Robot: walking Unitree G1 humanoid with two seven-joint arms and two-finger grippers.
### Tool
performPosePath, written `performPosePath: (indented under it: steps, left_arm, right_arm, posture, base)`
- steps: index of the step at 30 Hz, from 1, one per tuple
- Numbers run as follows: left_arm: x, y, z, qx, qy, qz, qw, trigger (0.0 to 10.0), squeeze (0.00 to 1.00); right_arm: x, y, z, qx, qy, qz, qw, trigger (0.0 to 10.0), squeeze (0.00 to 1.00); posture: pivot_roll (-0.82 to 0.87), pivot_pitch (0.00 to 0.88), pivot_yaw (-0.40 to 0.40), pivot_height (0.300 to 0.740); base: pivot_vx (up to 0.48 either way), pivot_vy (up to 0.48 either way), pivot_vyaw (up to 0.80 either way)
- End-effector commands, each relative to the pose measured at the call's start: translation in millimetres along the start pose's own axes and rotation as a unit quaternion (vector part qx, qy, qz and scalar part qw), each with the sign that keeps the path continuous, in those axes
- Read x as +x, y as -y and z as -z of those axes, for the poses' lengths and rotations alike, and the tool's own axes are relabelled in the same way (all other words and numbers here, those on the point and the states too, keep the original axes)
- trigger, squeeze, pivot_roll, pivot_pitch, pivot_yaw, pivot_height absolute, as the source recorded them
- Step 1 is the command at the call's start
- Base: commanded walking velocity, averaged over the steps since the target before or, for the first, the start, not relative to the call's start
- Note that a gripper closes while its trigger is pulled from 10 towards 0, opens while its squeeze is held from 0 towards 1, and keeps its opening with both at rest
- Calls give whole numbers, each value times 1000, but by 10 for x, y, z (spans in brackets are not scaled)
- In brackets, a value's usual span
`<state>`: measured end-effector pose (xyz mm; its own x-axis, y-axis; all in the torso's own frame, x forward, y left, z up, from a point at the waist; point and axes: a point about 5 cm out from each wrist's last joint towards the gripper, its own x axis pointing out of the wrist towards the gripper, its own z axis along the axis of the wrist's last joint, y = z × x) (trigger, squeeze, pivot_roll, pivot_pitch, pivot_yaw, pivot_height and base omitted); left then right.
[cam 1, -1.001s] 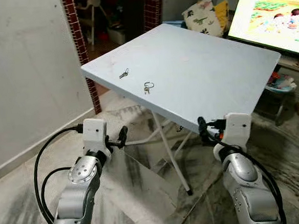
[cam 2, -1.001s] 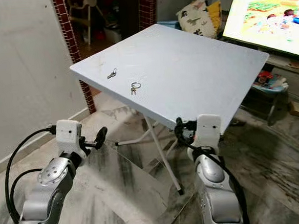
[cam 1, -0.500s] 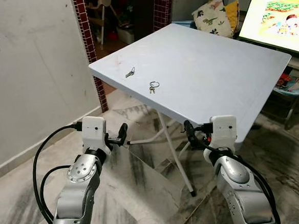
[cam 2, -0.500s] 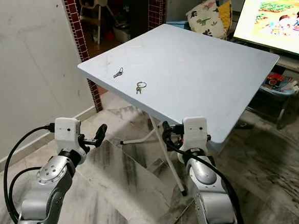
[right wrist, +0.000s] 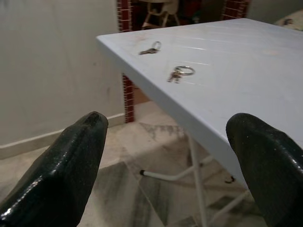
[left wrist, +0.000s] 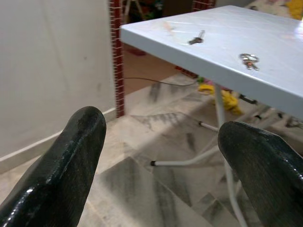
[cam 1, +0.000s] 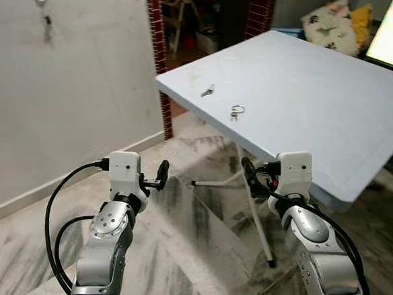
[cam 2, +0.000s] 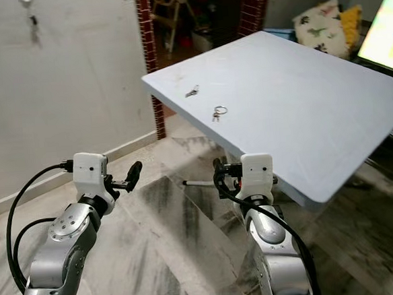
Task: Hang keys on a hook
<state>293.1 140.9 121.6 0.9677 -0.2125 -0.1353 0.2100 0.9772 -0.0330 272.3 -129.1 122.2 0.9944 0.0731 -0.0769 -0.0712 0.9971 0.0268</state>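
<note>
Both the left hand (cam 1: 162,171) and right hand (cam 1: 247,173) are hanging wide apart and empty, since the key ring (cam 1: 236,110) and single key (cam 1: 208,91) are lying untouched on the table (cam 1: 329,111).

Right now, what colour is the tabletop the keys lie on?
Pale blue-white, plain; the tabletop shows best in the right wrist view.

Head pair: looking forward and down from above both arms, onto the near corner of the white table (cam 1: 300,79) and the marble floor (cam 1: 204,255); almost identical framing, the wall (cam 2: 64,82) on the left. Wrist pair: about table height, facing the near table edge between spread black fingers (left wrist: 61,161). Shared by all four: the two key sets (right wrist: 180,72) on the tabletop.
</note>
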Motion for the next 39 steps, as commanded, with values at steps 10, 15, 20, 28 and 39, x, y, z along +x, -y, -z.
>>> performPosePath:
  steps: [10, 15, 20, 28, 39]
  left_arm:
    - [37, 46, -68, -9, 9, 18, 1000, 10000, 0]
    - [41, 40, -73, -18, 9, 22, 1000, 10000, 0]
    - [41, 39, -78, -18, 11, 24, 999, 10000, 0]
    - [42, 56, -78, -20, 11, 29, 999, 10000, 0]
    - [48, 73, -74, -24, 9, 36, 999, 10000, 0]
  right_arm:
    - [3, 32, -45, -7, 9, 9, 1000, 10000, 0]
    - [0, 33, -56, -5, 14, 13, 1000, 10000, 0]
    - [-2, 27, -56, -6, 14, 12, 1000, 10000, 0]
    - [1, 26, -54, -10, 14, 10, 1000, 10000, 0]
    - [4, 26, -50, -13, 14, 11, 1000, 10000, 0]
  posture:
    - [58, 34, -36, 740]
    - [56, 36, -34, 740]
    - [56, 38, -33, 740]
    - [56, 35, -35, 740]
    - [57, 34, -34, 740]
  base:
    - [0, 0, 0]
    - [212, 0, 0]
    - [362, 0, 0]
    - [403, 0, 0]
    - [410, 0, 0]
